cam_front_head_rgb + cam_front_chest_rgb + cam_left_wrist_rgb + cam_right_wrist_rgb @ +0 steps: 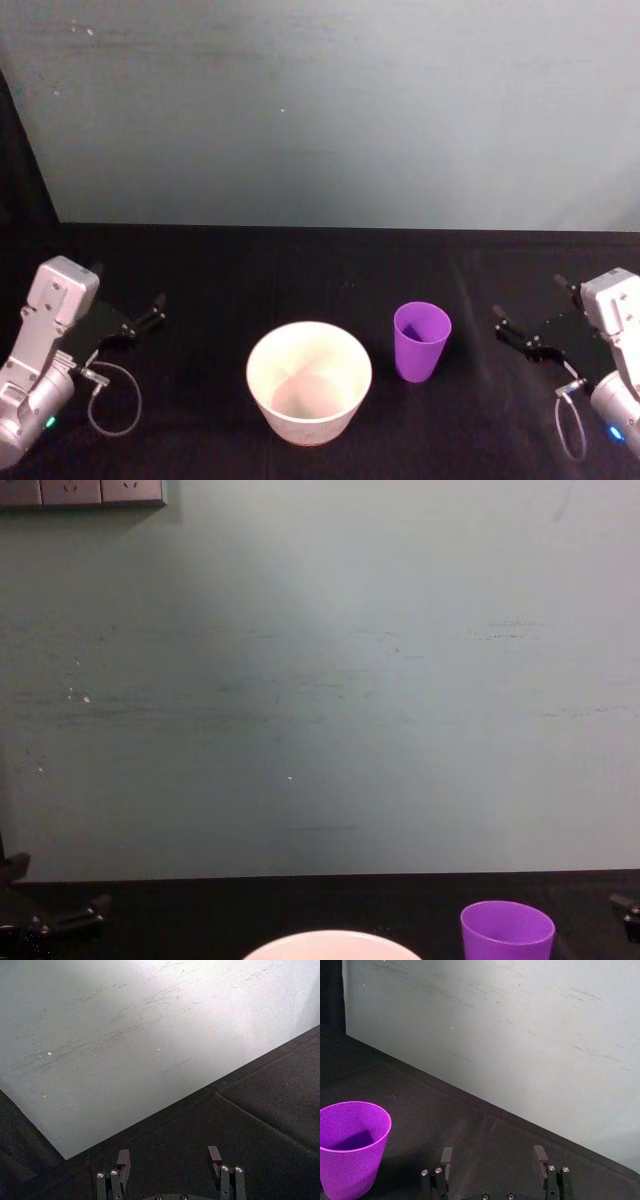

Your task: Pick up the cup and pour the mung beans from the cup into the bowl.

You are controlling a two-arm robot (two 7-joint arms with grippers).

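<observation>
Right of the small purple plastic cup, the open, empty right pincer should grip its middle, upright. The left pincer waits open, far left of it.

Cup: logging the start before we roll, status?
Left claw open, parked far left. Right claw open, right of the cup, apart. Cup upright beside the bowl, untouched. Nothing between claw and cup.

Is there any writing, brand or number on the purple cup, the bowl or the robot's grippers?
None: no text can be read. The cup, the bowl, the left gripper and the right gripper all look plain, and the wall plates at the chest view's top edge show no legible marking.
</observation>
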